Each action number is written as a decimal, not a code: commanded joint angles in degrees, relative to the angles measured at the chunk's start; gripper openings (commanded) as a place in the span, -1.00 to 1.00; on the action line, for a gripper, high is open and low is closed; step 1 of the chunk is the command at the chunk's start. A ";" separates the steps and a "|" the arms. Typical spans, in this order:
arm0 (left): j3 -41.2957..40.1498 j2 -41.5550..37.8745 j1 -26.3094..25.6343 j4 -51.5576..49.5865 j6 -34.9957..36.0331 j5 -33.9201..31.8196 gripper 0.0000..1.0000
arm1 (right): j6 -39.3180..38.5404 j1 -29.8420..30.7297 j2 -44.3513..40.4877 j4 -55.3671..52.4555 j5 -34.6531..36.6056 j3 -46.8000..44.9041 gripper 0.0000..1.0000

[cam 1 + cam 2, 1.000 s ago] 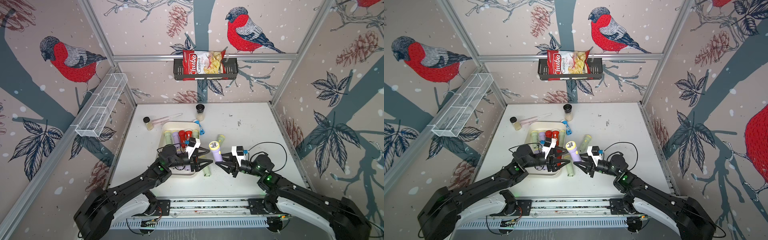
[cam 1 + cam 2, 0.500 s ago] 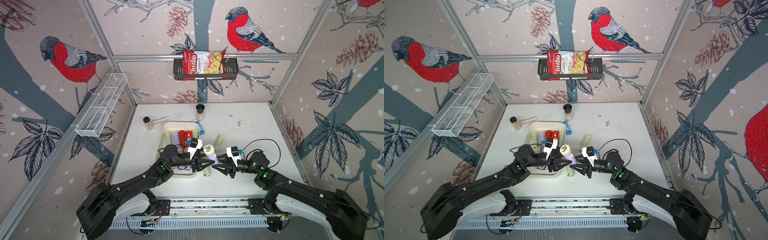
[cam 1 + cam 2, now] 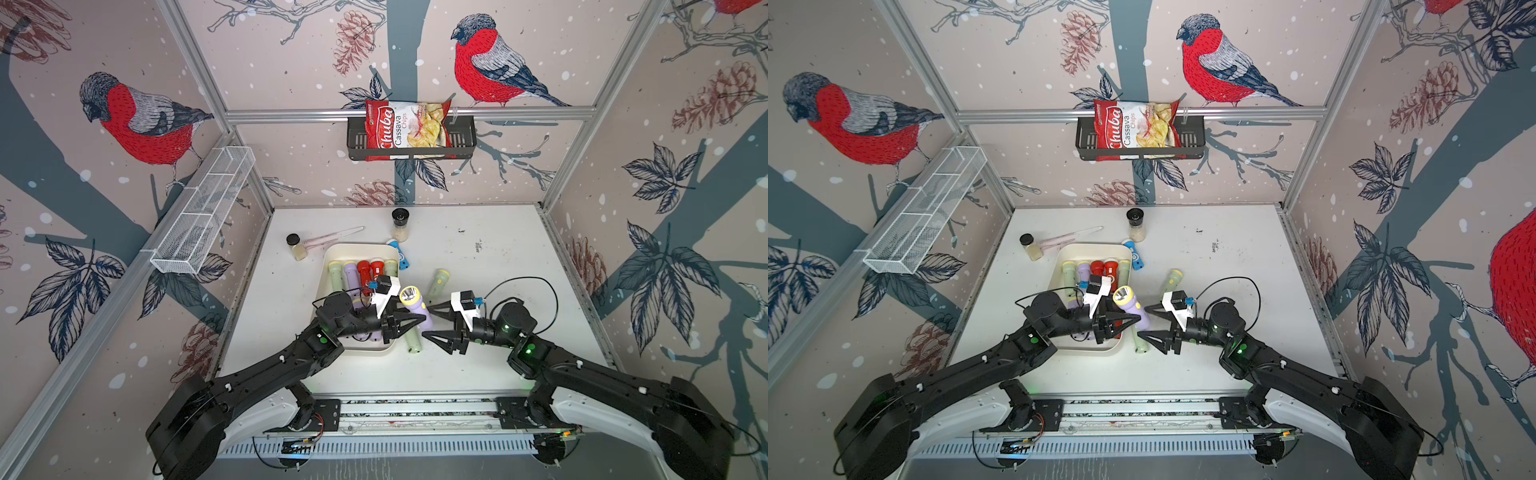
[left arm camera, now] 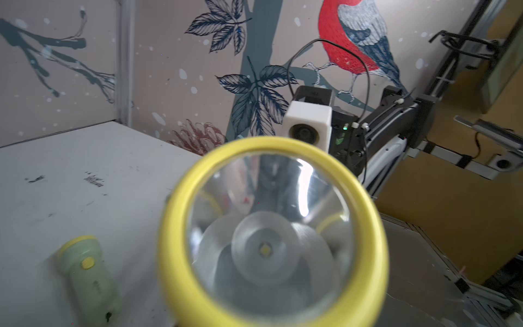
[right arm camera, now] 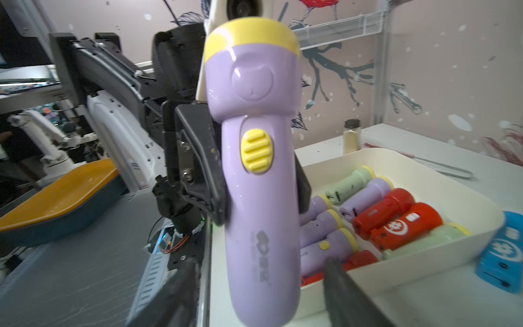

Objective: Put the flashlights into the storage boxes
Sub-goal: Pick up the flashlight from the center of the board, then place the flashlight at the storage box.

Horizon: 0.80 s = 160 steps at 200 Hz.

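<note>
A lilac flashlight [image 3: 415,306] with a yellow head hangs above the table just right of the cream storage box [image 3: 357,248]. My left gripper [image 3: 417,321] is shut on its body. My right gripper [image 3: 426,321] is open, its fingers [image 5: 348,294] standing on either side of the tail without touching. In the left wrist view the flashlight's lens [image 4: 271,235] hides my jaws. Several flashlights [image 5: 396,220], green, lilac and red, lie in the box [image 5: 441,254]. On the table lie a blue one [image 3: 401,254] and two pale green ones [image 3: 438,282] [image 3: 411,340].
Two black-capped jars [image 3: 400,224] [image 3: 296,246] and a thin pink tool [image 3: 332,237] lie behind the box. A white wire rack [image 3: 203,212] hangs on the left wall. A black basket [image 3: 461,133] with a chips bag hangs on the back wall.
The right gripper carried the lilac flashlight left to the left gripper. The left gripper shut on it, and the right gripper opened and let go.
</note>
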 commanded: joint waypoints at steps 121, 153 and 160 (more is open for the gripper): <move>16.12 0.55 19.12 -74.14 -14.87 -41.22 -0.59 | 0.98 0.05 -5.22 -5.58 14.91 -2.84 0.99; 16.00 3.56 23.00 -78.35 -15.47 -43.67 -0.62 | 0.76 0.18 -4.47 -5.28 14.62 -2.85 0.99; 16.02 4.43 23.84 -79.00 -16.12 -44.35 -0.63 | 0.67 0.19 -4.30 -5.46 14.48 -2.73 0.99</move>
